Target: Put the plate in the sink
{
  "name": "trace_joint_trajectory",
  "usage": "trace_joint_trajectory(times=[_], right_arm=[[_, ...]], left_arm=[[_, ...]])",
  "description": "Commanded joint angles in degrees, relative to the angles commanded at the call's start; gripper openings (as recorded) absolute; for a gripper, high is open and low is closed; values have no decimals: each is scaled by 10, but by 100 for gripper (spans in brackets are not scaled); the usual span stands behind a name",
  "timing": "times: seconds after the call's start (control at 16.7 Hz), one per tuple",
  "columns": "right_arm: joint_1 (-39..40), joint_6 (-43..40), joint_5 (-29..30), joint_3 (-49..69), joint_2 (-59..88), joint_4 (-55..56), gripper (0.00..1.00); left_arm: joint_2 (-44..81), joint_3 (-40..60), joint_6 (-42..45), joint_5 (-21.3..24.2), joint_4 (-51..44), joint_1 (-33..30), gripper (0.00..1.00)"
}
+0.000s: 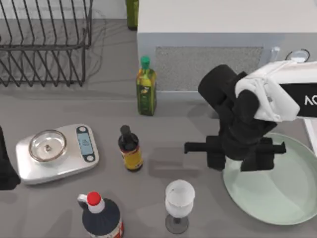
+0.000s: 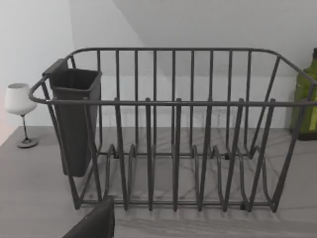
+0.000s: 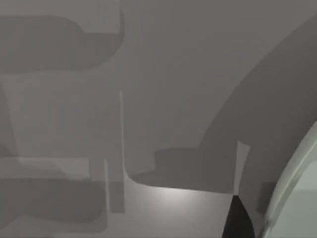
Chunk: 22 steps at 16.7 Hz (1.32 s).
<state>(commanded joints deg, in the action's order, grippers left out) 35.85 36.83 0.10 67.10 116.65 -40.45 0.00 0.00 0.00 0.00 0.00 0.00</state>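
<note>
Your right arm wears a white shell with a black band carrying white lettering. Its wrist and right gripper are matte black and blocky.

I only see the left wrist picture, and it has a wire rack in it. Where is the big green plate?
Observer: The plate lies flat on the table, at the top view's lower right.
Operator: Is an arm near it?
Observer: Yes. The right gripper hangs over the plate's left rim with its jaws open.
Operator: And where is my arm?
Observer: The left gripper sits at the table's left edge, beside the kitchen scale.
</note>
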Motion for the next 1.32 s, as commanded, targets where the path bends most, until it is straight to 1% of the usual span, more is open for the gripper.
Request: trace_joint_trajectory(times=[0.18,0.24,0.36,0.54,0.72,1.08,1.2,1.32], right_arm=[[0,0,0,0,0,0,0],[-10,-5,10,7,-55,-1,0],[-9,-5,10,15,-54,-9,0],[-3,-3,9,72,-46,-66,0],[1,-2,9,183,-40,-177,0],[-6,-5,9,478,-41,-472,0],[-11,-8,10,542,-47,-536,0],[-14,-10,10,583,-53,-576,0]], left_arm=[[0,0,0,0,0,0,100],[0,0,0,0,0,0,100],[0,0,0,0,0,0,100],[0,0,0,0,0,0,100],[0,0,0,0,0,0,100],[0,0,0,0,0,0,100],[0,0,0,0,0,0,100],[0,0,0,0,0,0,100]])
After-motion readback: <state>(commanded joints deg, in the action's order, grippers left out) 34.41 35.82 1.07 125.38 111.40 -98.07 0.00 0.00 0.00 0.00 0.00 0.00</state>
